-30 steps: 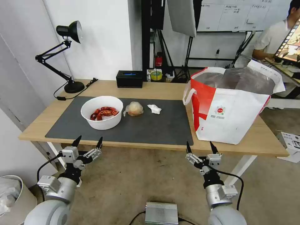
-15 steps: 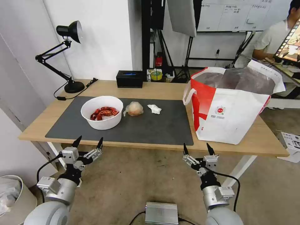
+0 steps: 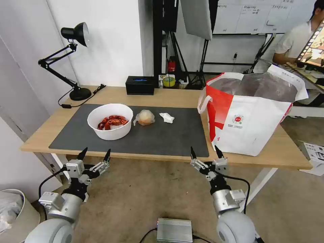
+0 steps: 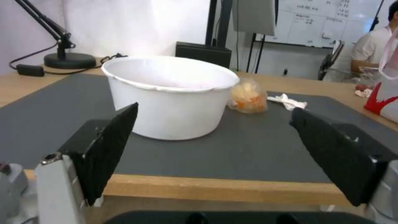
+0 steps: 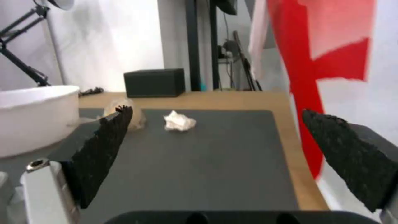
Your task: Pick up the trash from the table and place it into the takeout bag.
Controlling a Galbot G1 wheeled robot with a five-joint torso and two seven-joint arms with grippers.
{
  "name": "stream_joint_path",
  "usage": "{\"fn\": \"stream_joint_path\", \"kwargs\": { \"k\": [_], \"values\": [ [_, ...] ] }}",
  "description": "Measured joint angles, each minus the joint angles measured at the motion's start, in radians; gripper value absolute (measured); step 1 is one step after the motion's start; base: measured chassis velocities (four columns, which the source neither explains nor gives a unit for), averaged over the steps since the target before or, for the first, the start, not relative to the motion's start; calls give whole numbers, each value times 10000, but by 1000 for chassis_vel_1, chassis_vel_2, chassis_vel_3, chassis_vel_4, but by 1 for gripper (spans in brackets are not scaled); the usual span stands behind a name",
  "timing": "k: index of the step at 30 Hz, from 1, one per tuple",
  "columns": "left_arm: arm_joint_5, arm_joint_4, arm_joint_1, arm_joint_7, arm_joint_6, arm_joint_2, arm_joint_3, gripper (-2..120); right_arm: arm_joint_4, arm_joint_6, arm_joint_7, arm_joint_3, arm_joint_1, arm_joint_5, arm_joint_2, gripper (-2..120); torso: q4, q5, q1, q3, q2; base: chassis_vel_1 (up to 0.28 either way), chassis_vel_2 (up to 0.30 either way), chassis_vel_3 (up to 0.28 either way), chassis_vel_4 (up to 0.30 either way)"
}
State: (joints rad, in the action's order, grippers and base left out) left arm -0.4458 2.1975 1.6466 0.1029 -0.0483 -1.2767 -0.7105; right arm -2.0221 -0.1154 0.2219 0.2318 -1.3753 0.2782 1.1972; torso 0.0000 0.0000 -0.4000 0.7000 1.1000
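Note:
On the table [image 3: 162,96], a dark grey mat [image 3: 168,138] carries the trash: a white bowl [image 3: 110,121] of red scraps, a clear-wrapped pale-orange lump [image 3: 145,117] and a crumpled white tissue [image 3: 166,117]. The white and red takeout bag [image 3: 249,114] stands open at the table's right end. Both grippers point forward in front of the front edge, above table height, holding nothing. My left gripper [image 3: 96,153] is open in front of the bowl [image 4: 170,96]. My right gripper [image 3: 204,152] is open near the mat's right front corner, facing the tissue [image 5: 179,122], with the bag [image 5: 331,62] close beside it.
A black desk lamp [image 3: 76,50] and its cable occupy the back left corner. A black box [image 3: 140,85] sits at the back edge and a tape roll [image 3: 168,81] behind the table. On the floor are a grey metal box [image 3: 174,230] and a white bin [image 3: 10,209].
My right gripper has moved left and slightly up, from in front of the bag toward the mat's right front corner. The left gripper has barely shifted. The trash has not moved.

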Motion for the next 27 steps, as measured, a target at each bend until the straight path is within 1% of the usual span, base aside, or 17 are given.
{"fn": "stream_joint_path", "kwargs": {
  "k": [4, 5, 8, 9, 13, 14, 16, 17, 18, 21, 22, 27],
  "values": [
    [149, 45, 102, 10, 7, -149, 58, 100, 226, 250, 169, -317, 771, 549, -214, 100, 1, 0, 0, 0, 0, 0, 0, 0, 0],
    [149, 45, 102, 10, 7, -149, 58, 100, 226, 250, 169, -317, 771, 549, -214, 100, 1, 0, 0, 0, 0, 0, 0, 0, 0],
    [271, 78, 163, 23, 54, -272, 130, 100, 526, 546, 388, -672, 1695, 1165, -434, 100, -2, 1, 0, 1, 0, 0, 0, 0, 0],
    [271, 78, 163, 23, 54, -272, 130, 100, 526, 546, 388, -672, 1695, 1165, -434, 100, -2, 1, 0, 1, 0, 0, 0, 0, 0],
    [299, 190, 185, 25, 60, -291, 143, 100, 1024, 1041, 788, -1216, 3241, 2051, -563, 100, 0, 0, 0, 1, -1, 0, 0, 0, 0],
    [299, 190, 185, 25, 60, -291, 143, 100, 1024, 1041, 788, -1216, 3241, 2051, -563, 100, 0, 0, 0, 1, -1, 0, 0, 0, 0],
    [309, 238, 191, 25, 60, -298, 146, 100, 1231, 1328, 1006, -1533, 3916, 2507, -597, 100, 1, 0, -1, 1, -1, 0, 0, 0, 0],
    [314, 260, 204, 25, 60, -313, 145, 100, 1376, 1478, 1133, -1747, 4260, 2729, -610, 100, -2, 0, 0, 1, -1, 0, 0, 0, 0],
    [314, 260, 204, 25, 60, -313, 145, 100, 1376, 1478, 1133, -1747, 4260, 2729, -610, 100, -2, 0, 0, 1, -1, 0, 0, 0, 0],
    [322, 276, 260, 25, 60, -335, 87, 100, 1834, 1911, 1562, -2295, 5135, 3149, -601, 100, 2, -2, -1, 1, -1, 0, 0, 0, 0],
    [322, 276, 260, 25, 60, -335, 87, 100, 1834, 1911, 1562, -2295, 5135, 3149, -601, 100, 2, -2, -1, 1, -1, 0, 0, 0, 0],
    [321, 276, 271, 29, 61, -330, 15, 100, 2615, 2417, 2004, -2912, 6118, 3617, -445, 100, -1, 0, 0, 1, -1, 0, 0, 0, 0]
  ]
}}
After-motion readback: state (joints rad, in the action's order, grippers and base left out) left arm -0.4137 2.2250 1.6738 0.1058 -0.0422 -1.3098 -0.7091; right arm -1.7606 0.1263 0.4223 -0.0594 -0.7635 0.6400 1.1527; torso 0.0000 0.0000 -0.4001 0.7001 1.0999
